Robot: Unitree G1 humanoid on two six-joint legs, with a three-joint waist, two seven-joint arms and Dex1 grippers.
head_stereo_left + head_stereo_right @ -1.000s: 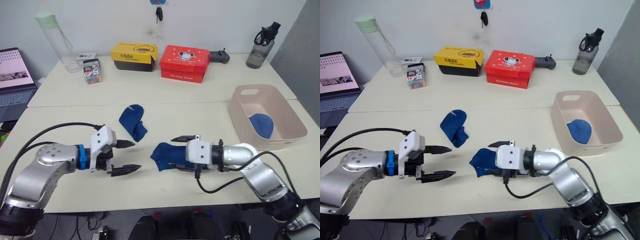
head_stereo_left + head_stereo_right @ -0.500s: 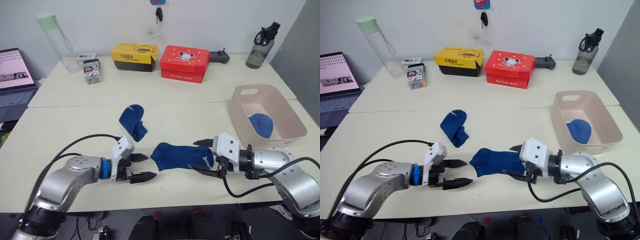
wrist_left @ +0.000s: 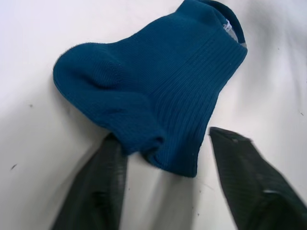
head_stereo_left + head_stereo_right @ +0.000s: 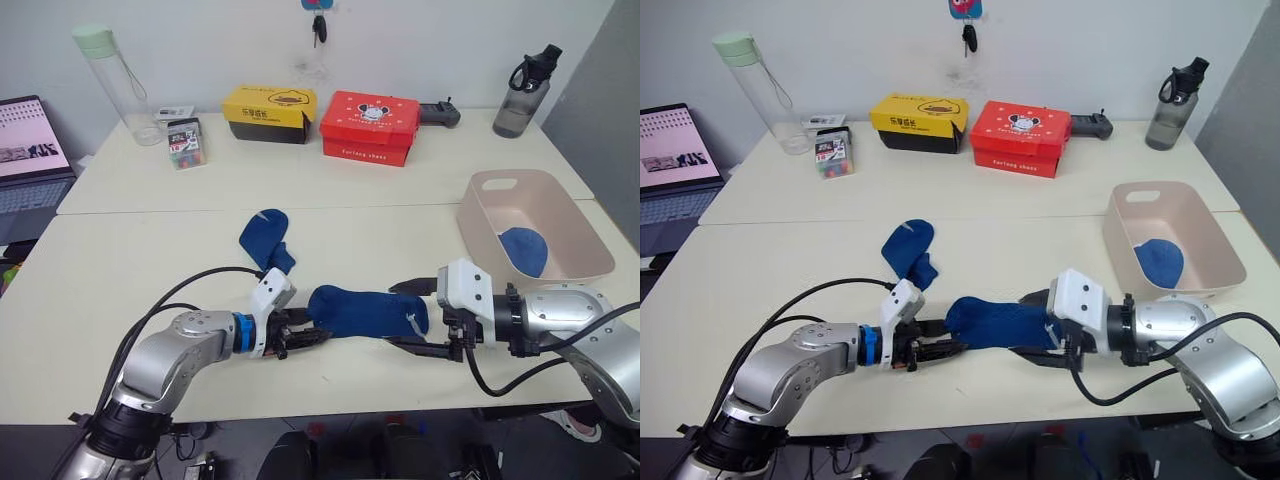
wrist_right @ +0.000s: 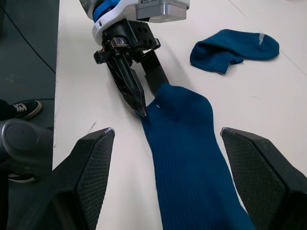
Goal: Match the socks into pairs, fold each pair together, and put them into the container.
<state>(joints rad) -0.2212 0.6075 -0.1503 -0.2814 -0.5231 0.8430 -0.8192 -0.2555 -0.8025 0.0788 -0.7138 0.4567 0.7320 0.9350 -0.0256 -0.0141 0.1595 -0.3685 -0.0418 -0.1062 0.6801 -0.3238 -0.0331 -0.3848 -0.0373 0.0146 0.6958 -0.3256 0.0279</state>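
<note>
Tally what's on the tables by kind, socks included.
Blue socks: 3 (one between the claws, one behind it, one in the tub)
Boxes: 2 (yellow, red)
Bottles: 2 (clear, dark)
Tub: 1
Laptop: 1
Total: 9, plus a few other things

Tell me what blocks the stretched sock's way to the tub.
Nothing visible. The sock lies on bare table; beyond its right end are the right gripper and the tub, which holds one blue sock.
</note>
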